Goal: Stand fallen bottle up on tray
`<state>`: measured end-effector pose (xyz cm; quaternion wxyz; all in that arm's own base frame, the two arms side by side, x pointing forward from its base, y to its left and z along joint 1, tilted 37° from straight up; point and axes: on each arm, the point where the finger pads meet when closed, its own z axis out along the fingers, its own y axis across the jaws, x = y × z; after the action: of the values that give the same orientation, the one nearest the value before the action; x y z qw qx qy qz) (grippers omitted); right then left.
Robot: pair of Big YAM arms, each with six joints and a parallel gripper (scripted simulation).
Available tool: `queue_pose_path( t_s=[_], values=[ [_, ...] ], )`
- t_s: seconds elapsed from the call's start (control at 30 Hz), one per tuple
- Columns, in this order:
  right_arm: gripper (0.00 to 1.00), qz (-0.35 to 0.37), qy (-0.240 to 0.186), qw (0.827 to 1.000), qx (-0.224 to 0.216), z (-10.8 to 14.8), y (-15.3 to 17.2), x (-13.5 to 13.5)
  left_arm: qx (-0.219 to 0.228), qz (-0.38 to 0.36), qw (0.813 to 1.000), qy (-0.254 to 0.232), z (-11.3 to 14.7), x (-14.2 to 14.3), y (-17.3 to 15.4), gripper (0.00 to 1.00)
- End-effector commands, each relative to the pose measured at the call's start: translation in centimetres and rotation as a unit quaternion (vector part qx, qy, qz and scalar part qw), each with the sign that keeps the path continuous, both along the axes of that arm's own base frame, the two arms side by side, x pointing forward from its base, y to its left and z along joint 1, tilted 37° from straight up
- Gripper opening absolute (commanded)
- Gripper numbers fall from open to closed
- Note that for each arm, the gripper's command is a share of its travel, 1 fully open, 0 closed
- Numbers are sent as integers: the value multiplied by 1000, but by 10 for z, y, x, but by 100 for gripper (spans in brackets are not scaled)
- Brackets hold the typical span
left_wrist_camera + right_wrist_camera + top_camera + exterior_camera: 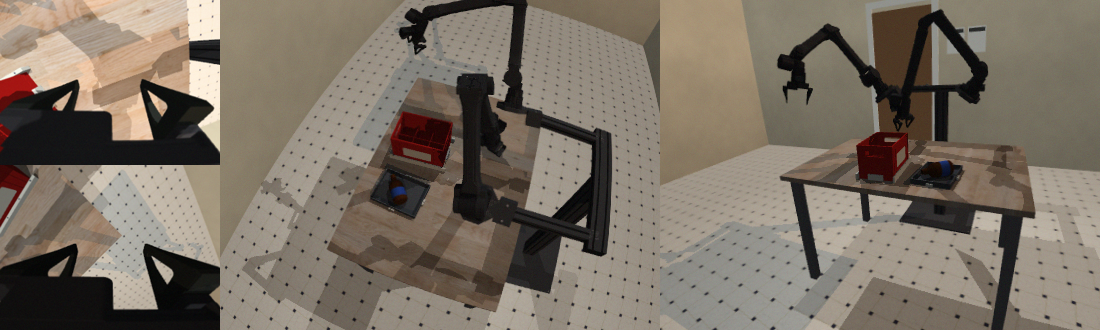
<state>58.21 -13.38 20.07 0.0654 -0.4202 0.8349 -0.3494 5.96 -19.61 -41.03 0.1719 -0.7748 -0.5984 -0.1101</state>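
Observation:
A brown bottle (396, 191) with a blue label lies on its side on a dark tray on the wooden table; it also shows in the exterior view (937, 169) on the tray (937, 178). A red crate (422, 137) (882, 155) stands upright beside the tray. My left gripper (903, 120) (109, 82) is open and empty, high above the table behind the crate, whose edge (15, 88) shows at the left of its wrist view. My right gripper (797, 93) (417, 42) (110, 247) is open and empty, high in the air beyond the table's edge.
The crate sits on a pale base plate (412, 162). The arms' black frame (570, 180) stands at the table's side. A corner of the crate (11, 180) and a table corner (92, 227) show in the right wrist view above tiled floor.

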Motion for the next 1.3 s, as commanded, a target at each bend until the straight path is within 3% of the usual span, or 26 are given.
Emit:
queue_pose_path(
  t_s=[0.0, 0.57, 0.73, 0.87, 1.03, 1.1, 1.27],
  values=[
    [100, 2, -5, 1000, 0, 5, 2, 2, -4, -1, 1000, -1, 1, 1, -5, 100],
    [100, 2, -5, 1000, 0, 5, 2, 2, -4, -1, 1000, -1, 1, 1, -5, 100],
    [100, 2, -5, 1000, 0, 5, 2, 2, -53, 44, 997, -25, 10, 24, -27, 100],
    [100, 2, -5, 1000, 0, 5, 2, 2, -120, 94, 986, -60, 24, 70, -53, 100],
    [100, 2, -5, 1000, 0, 5, 2, 2, -195, 161, 960, -123, 52, 142, -69, 100],
    [100, 2, -5, 1000, 0, 5, 2, 2, -195, 161, 960, -123, 52, 142, -69, 100],
    [100, 2, -5, 1000, 0, 5, 2, 2, -266, 259, 898, -236, 105, 251, -37, 100]
  ],
)
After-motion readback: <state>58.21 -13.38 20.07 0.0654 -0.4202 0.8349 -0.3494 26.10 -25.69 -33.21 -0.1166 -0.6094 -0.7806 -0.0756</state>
